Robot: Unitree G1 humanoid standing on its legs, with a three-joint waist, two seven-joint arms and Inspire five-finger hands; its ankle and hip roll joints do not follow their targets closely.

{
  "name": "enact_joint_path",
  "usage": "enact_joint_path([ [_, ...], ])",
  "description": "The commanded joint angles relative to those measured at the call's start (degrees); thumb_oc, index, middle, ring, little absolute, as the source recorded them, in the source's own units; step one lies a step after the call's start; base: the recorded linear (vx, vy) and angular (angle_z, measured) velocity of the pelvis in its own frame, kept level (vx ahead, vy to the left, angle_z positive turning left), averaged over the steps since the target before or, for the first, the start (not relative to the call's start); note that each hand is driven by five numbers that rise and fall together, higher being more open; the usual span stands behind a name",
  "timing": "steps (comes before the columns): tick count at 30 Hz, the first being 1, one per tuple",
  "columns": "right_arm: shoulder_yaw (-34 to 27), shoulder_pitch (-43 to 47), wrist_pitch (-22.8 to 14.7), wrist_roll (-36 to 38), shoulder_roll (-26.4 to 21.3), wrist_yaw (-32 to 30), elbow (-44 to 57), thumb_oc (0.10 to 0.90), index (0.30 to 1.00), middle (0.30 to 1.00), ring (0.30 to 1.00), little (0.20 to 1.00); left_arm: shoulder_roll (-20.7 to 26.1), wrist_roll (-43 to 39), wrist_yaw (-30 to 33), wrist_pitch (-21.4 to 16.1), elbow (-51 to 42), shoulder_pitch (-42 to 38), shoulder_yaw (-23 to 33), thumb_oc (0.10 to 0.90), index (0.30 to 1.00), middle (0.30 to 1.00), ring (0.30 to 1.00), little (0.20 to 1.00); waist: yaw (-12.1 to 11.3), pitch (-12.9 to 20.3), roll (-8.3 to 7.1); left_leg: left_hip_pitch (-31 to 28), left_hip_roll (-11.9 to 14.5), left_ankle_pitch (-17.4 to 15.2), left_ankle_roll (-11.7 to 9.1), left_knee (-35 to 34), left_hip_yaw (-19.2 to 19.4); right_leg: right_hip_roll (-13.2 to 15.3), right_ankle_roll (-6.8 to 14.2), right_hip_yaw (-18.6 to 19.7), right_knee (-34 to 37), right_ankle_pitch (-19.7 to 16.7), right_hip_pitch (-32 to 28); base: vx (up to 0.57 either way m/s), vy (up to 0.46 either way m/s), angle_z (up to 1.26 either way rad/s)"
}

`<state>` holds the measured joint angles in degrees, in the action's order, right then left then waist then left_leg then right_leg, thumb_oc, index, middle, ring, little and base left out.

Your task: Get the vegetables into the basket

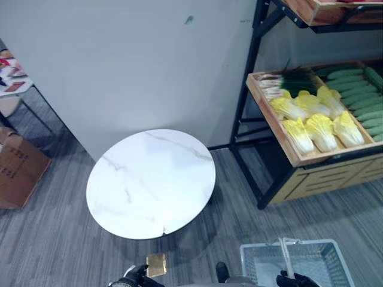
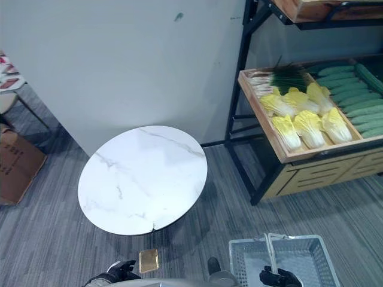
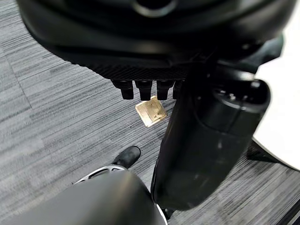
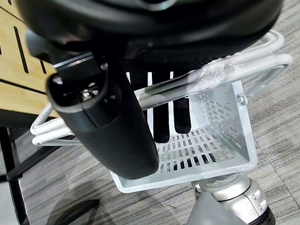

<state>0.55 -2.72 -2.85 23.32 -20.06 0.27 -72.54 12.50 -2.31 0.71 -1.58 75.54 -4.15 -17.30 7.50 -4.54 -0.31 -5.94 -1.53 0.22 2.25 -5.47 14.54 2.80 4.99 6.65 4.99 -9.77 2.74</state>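
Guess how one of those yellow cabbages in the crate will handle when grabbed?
Cabbages look oblong and rounded, so one would probably roll if nudged. The leafy tops look loose and may crush or slip under fingers. They lie packed side by side in the wooden crate, so lifting one may disturb the others.

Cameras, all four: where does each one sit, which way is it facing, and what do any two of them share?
Left eye view: on the head, looking down at the round white marble-top table, the wooden tray of yellow cabbages and the grey plastic basket.
Right eye view: same scene from slightly aside; left hand and right hand at the bottom edge.
Left wrist view: looks along the left hand's fingers at the grey carpet.
Right wrist view: looks along the right hand, fingers curled round the basket's plastic handle.
Shared: basket in both eye views and the right wrist view.
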Motion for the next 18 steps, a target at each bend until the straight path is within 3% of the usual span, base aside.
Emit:
enact_joint_path([
  [1,0.70,5.70,-2.43,0.90,0.46,0.54,0.32,0.400,0.300,0.300,0.300,0.300,1.59,0.66,1.26,-1.03,2.55,-3.10,0.52,0.900,1.000,1.000,1.000,1.000,0.69,-1.15,0.88,0.19,-1.25,-4.71,0.95,0.47,1.80,-0.03,4.62,1.44,-1.97,1.30,0.08,-0.13,0.259,-0.43],
  [3,1.88,6.19,-2.38,-0.02,0.97,0.57,1.06,0.400,0.300,0.300,0.300,0.300,1.92,1.60,1.14,-1.05,2.94,-3.17,0.36,0.900,1.000,1.000,1.000,1.000,1.15,-1.57,0.52,0.38,-1.10,-5.10,1.01,0.47,4.50,-0.39,5.57,2.72,-2.98,-0.12,1.77,-0.10,0.216,-0.88],
  [5,3.01,6.36,-2.40,-0.73,1.48,0.51,2.27,0.400,0.300,0.300,0.300,0.300,2.42,2.36,1.28,-0.85,3.04,-3.19,0.28,0.900,1.000,1.000,1.000,1.000,1.62,-2.12,0.36,0.22,-0.46,-5.32,1.01,0.47,6.93,-0.24,5.92,0.81,-5.24,-0.56,3.73,-0.06,0.107,-1.04],
  [7,3.47,6.51,-2.51,-0.80,1.80,0.29,2.69,0.400,0.300,0.300,0.300,0.300,2.93,2.03,1.56,-0.74,2.95,-3.33,0.94,0.900,1.000,1.000,1.000,1.000,1.14,-2.52,0.93,-0.32,0.41,-6.07,0.77,0.47,8.05,1.69,5.31,-6.22,-6.69,2.17,3.73,0.00,0.063,-0.66],
  [8,3.84,6.94,-2.51,-0.91,2.03,0.13,2.74,0.400,0.300,0.300,0.300,0.300,3.02,1.70,1.74,-0.57,2.84,-3.30,1.30,0.900,1.000,1.000,1.000,1.000,0.40,-2.63,1.18,-0.51,1.00,-5.99,0.61,0.47,9.18,3.15,4.80,-11.68,-7.96,3.71,3.71,0.02,0.037,-0.96],
  [10,3.84,6.95,-2.51,-0.92,2.03,0.13,2.74,0.400,0.300,0.300,0.300,0.300,3.03,1.70,1.74,-0.57,2.84,-3.30,1.31,0.900,1.000,1.000,1.000,1.000,0.52,-2.67,1.18,-0.55,1.00,-5.99,0.60,0.47,9.05,3.18,4.79,-11.80,-8.11,3.86,3.69,0.00,-0.010,-0.55],
  [11,5.26,7.51,-2.37,-1.67,2.66,0.51,2.53,0.400,0.300,0.300,0.300,0.300,3.77,1.17,1.88,-0.28,2.80,-2.77,2.72,0.900,1.000,1.000,1.000,1.000,-1.41,-2.45,1.05,-1.04,1.88,-6.33,0.28,0.47,12.58,6.77,3.94,-23.68,-9.85,6.07,2.30,0.01,-0.049,-0.27],
  [13,6.50,7.88,-2.04,-2.74,3.32,1.09,2.18,0.400,0.300,0.300,0.300,0.300,4.14,1.22,1.89,-0.08,3.08,-2.16,3.61,0.900,1.000,1.000,1.000,1.000,-2.71,-2.00,0.45,-1.28,1.95,-6.60,0.09,0.47,14.79,8.29,4.59,-28.67,-8.43,5.25,0.49,0.03,-0.088,-0.81],
  [15,7.10,7.27,-1.79,-3.20,3.89,1.72,2.23,0.400,0.300,0.300,0.300,0.300,4.16,2.08,1.74,0.09,3.71,-1.51,3.94,0.900,1.000,1.000,1.000,1.000,-2.71,-1.36,-0.21,-2.22,1.39,-7.00,0.20,0.47,15.09,7.69,5.17,-26.42,-6.70,3.47,-0.69,0.08,-0.138,-1.06],
  [18,6.95,6.77,-1.75,-2.68,4.32,1.85,2.57,0.400,0.300,0.300,0.300,0.300,3.39,2.83,1.64,0.23,4.00,-1.06,3.89,0.900,1.000,1.000,1.000,1.000,-2.37,-0.79,-0.06,-3.17,1.30,-7.11,-0.17,0.47,15.21,7.02,5.01,-26.26,-5.30,4.05,-2.18,0.09,-0.159,-0.10],
])
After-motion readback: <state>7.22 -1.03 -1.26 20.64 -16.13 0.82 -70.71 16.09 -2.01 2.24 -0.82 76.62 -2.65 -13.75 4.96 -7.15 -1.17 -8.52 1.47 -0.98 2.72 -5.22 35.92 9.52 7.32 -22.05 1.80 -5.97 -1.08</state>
